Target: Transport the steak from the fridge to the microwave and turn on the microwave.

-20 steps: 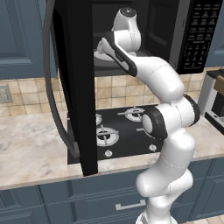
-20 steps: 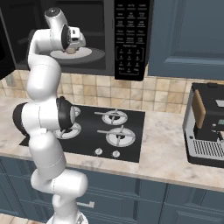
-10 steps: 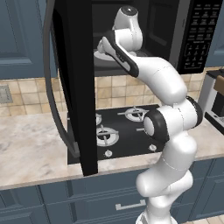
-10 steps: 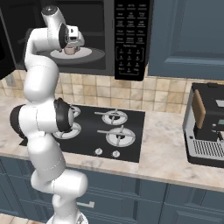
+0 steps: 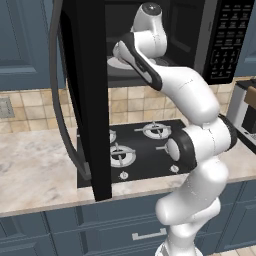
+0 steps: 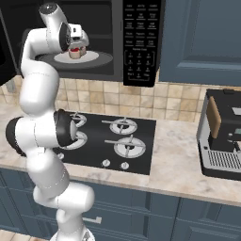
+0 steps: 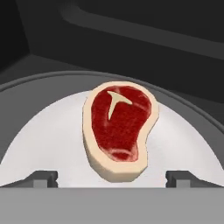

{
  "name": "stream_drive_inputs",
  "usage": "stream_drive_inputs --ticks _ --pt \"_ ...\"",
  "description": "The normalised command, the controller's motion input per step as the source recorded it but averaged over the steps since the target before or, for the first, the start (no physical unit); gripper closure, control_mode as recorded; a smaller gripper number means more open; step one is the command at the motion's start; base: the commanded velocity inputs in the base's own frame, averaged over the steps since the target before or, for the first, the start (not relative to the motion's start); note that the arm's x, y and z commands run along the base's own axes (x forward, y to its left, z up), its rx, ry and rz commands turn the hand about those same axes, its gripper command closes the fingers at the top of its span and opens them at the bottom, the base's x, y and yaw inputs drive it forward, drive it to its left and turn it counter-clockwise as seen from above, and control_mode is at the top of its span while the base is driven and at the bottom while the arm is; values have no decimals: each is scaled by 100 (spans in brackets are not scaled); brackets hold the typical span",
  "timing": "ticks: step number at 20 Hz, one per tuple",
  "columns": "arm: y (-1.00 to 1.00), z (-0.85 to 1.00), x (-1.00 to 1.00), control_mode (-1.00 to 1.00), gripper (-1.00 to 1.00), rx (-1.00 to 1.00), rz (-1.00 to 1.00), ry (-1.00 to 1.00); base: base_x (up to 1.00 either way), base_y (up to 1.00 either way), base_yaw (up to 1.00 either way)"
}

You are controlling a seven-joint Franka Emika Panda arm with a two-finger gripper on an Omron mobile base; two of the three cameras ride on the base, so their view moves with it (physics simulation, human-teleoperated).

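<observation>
The steak, red with a pale fat rim, lies flat on the white turntable plate inside the open microwave. My gripper is open just in front of it, one fingertip at each side and neither touching the meat. From the right base view the gripper hovers just above the steak on the plate. The fridge is out of view.
The microwave's black door hangs wide open to the left, over the counter. A black stovetop lies below the microwave. A coffee machine stands at the right on the counter.
The arm's upper joint has drifted slightly up and to the left in the right base view. The hand has eased back a little. The steak stays on the plate.
</observation>
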Motion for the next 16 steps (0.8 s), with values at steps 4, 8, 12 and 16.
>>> stream_drive_inputs --ticks 4,8,12,16 --pt "-4 2 -66 -100 -100 3 0 -9 0 0 0" --pt "-2 0 -75 -100 -100 3 0 -9 0 0 0" --pt "0 -3 -69 -100 -100 2 0 -6 0 0 0" --pt "-5 2 -68 -100 -100 7 0 -9 0 0 0"
